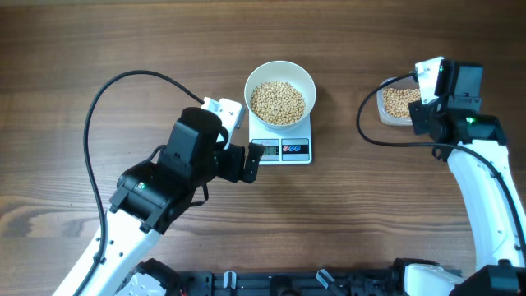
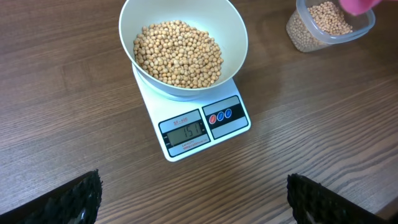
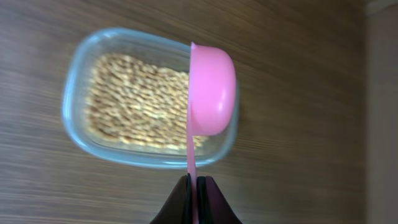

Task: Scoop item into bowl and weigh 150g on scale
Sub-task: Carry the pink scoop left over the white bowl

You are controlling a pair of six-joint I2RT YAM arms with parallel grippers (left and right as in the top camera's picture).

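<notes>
Wooden tabletop [image 1: 82, 49] carries scale [image 1: 283, 150], display edge facing the near side.

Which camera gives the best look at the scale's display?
The left wrist view: the display on the scale faces the camera, large enough to read, apparently 151. Overhead shows it only as a tiny grey patch, digits illegible. The right wrist view misses the scale, showing just the tub and pink scoop.
</notes>
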